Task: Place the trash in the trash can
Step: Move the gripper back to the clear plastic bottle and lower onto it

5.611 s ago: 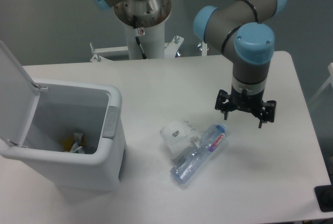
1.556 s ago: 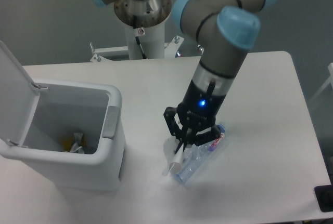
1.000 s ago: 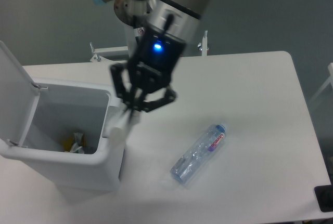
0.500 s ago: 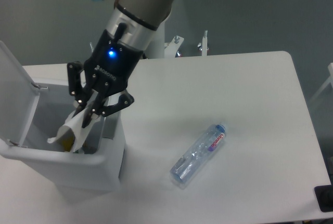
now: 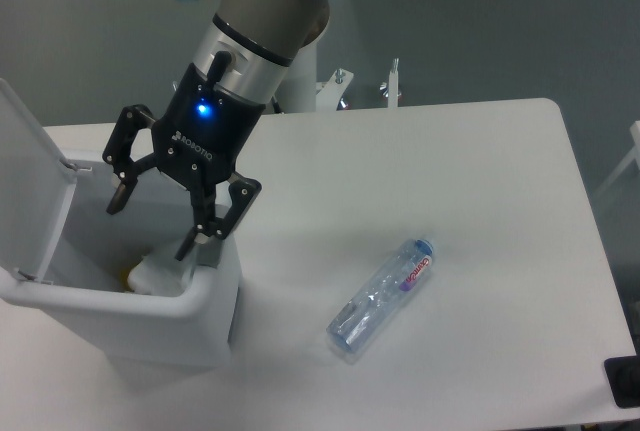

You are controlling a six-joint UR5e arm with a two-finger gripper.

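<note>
Crushed bottle (image 5: pixel 381 297) lying on the counter (image 5: pixel 480 191), cap pointing up-right, white wad (image 5: pixel 160 273) sitting inside the open trash can (image 5: pixel 190 311), perhaps atop other scraps, gripper (image 5: pixel 153 221) hovering above, fingers spread.

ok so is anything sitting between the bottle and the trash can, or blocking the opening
Nothing on the table lies between the bottle and the trash can; that stretch is bare. The lid is up, so the bin is open. Only the open gripper hangs over the opening, above the white wad inside.
</note>
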